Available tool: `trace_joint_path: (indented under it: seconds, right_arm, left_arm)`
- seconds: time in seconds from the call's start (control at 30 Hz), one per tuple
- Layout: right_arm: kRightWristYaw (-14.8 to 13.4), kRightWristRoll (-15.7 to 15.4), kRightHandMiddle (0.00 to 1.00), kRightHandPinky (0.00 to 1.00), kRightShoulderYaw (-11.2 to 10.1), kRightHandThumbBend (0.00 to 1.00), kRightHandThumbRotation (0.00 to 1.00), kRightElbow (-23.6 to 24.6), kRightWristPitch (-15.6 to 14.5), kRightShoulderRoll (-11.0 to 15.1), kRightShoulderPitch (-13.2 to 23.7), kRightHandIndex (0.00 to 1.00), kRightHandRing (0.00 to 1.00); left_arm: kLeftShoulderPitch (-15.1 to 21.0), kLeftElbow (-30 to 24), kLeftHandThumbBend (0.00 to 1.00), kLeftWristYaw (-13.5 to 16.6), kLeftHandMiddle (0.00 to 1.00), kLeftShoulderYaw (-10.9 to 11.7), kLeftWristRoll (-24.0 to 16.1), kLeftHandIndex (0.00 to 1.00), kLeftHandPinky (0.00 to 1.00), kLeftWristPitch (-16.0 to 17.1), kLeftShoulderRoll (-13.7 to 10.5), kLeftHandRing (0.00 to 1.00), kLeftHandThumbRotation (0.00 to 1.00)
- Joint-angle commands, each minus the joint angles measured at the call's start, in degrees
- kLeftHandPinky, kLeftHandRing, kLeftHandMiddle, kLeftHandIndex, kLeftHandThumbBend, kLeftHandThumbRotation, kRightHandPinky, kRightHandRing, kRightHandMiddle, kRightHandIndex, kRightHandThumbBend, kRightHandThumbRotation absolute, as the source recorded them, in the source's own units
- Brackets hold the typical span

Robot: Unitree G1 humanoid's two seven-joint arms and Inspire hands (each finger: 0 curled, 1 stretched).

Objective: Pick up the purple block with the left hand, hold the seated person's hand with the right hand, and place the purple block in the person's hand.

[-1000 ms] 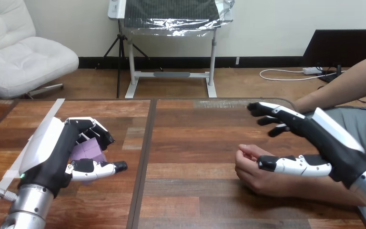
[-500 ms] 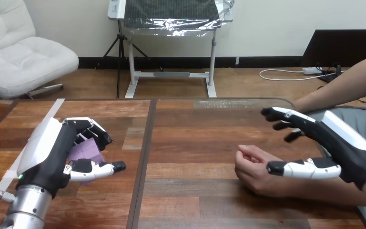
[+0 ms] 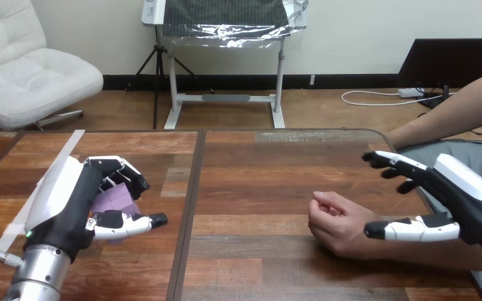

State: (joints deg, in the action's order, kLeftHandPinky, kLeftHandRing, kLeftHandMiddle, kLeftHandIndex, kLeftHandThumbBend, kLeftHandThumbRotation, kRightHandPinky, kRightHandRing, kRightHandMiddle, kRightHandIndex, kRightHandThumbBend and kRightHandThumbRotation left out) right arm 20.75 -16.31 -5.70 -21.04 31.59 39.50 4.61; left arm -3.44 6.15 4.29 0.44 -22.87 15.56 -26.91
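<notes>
Head view: small purple block (image 3: 116, 200) enclosed by the left hand (image 3: 69, 200), at the wooden table's (image 3: 257, 188) left.
Fingers are curled round it; the right hand (image 3: 471, 200) is held open beside the person's hand (image 3: 336, 222).

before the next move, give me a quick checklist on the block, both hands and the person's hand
1. Grip: the left hand has its fingers curled over the block, thumb at its near side: ok.
2. Lift: block off the table: cannot tell.
3. Hold: the right hand round the person's hand: not ok. It is open, thumb by the wrist, fingers straight above.
4. Receiving palm: not ok, the person's hand has its fingers curled in.
5. Support: the person's hand rests on the table: ok.
</notes>
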Motion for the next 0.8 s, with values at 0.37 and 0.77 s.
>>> trace_joint_path:
  seconds: [0.37,0.77]
  right_arm:
    - [-3.53,-5.70,0.91,0.82,1.89,0.93,0.54,-7.09,0.58,5.15,6.90,0.93,0.88]
    - [-5.55,-9.10,0.91,0.88,4.42,0.98,0.46,-12.83,1.84,6.39,8.72,0.91,0.90]
  left_arm:
    - [2.57,-3.71,0.71,-0.27,0.42,1.51,0.61,0.44,0.32,-0.43,0.17,0.36,0.00]
    - [2.45,-3.61,0.71,-0.11,0.42,1.60,0.81,0.44,0.32,0.02,0.36,0.35,0.00]
